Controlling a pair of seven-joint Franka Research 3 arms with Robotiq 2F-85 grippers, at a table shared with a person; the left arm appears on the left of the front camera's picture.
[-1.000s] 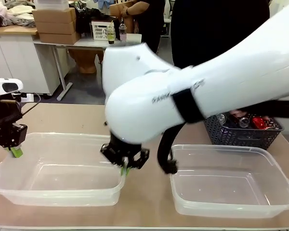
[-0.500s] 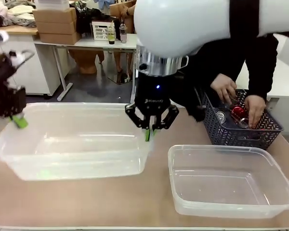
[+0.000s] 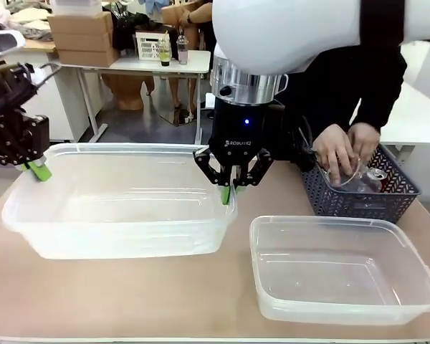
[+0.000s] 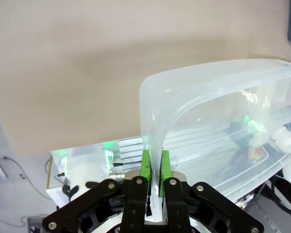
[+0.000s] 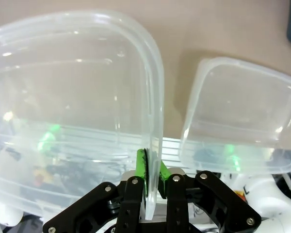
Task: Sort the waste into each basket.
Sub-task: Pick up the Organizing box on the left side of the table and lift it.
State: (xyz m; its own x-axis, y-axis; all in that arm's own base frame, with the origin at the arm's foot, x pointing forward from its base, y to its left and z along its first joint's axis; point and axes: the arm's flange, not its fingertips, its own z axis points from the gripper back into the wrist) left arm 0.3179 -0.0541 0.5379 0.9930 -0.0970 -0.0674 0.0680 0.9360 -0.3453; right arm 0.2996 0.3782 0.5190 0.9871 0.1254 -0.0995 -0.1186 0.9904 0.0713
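one clear tub (image 3: 122,215) held up by both short ends
left fingers (image 4: 146,166) and right fingers (image 5: 141,171) each clamp a rim; the long axis runs between them, above the surface (image 3: 201,301); the waste (image 3: 376,176) lies to the right, in the dark basket (image 3: 358,204).

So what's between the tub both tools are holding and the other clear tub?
Just bare table between the held tub and the resting tub, per the front view.
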